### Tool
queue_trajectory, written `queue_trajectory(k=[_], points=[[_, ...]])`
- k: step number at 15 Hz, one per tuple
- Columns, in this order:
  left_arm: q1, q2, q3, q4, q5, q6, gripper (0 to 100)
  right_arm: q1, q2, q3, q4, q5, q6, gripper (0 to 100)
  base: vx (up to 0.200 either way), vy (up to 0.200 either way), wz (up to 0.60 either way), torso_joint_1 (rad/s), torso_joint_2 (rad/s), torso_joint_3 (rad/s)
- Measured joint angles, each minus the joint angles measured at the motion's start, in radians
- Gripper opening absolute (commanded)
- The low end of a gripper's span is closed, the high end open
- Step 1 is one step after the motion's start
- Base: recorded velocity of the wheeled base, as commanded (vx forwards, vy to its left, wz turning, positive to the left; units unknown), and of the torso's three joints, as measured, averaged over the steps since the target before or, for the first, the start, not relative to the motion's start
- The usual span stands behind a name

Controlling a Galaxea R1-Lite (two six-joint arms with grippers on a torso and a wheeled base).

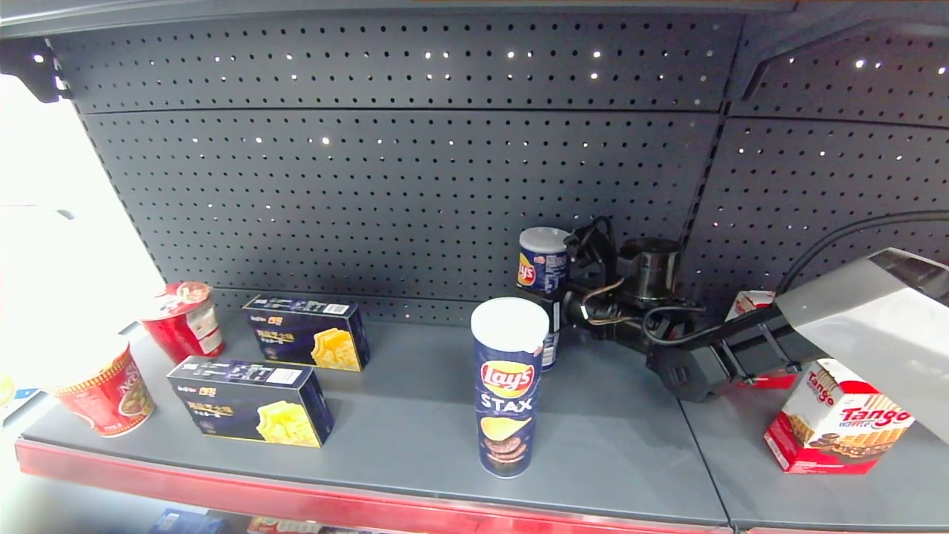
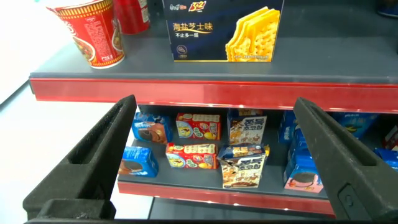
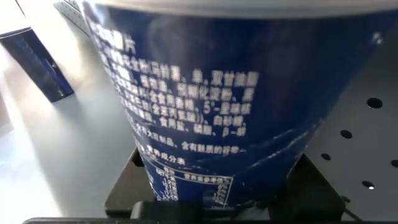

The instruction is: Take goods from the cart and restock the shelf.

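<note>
Head view puts the right gripper just right of centre, its jaws clamped on a chips can that stands upright deep on the shelf, close to the pegboard back and directly behind a second chips can nearer the front edge. I cannot tell whether the held can's base is already down on the deck, since the front one hides it. I judge this to be the set-down, so I would lower until the base sits flat, part the jaws only a little, and draw the arm out toward the right of the frame, clear of the front can and the wafer box. Both cans are tall, narrow tubes with a glossy printed wrap and a pale lid, so a sideways nudge would likely tip them, and the smooth painted metal deck looks likely to let them slide. In the right wrist view the dark jaw blocks sit on either side of the can's curved wall. The cracker boxes at lower left are flat-faced cardboard, and the noodle cups beside them taper. In the left wrist view the left gripper has its jaws wide apart and empty, below the shelf's red edge, facing biscuit packs on a lower tier.
</note>
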Motion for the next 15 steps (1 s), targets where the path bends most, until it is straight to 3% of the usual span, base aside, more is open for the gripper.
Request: queue_trajectory(k=[9, 10, 15], points=[[0.0, 0.0, 0.0, 0.0, 0.0, 0.0, 100, -0.002, 0.029, -0.024, -0.004, 0.0, 0.001, 0, 0.0, 0.0, 0.0, 0.0, 0.0, 0.0], [0.0, 0.0, 0.0, 0.0, 0.0, 0.0, 100, -0.002, 0.03, -0.023, -0.003, -0.004, 0.001, 100, 0.0, 0.0, 0.0, 0.0, 0.0, 0.0], [0.0, 0.0, 0.0, 0.0, 0.0, 0.0, 100, 0.003, 0.008, 0.0, 0.002, -0.016, 0.002, 100, 0.0, 0.0, 0.0, 0.0, 0.0, 0.0]])
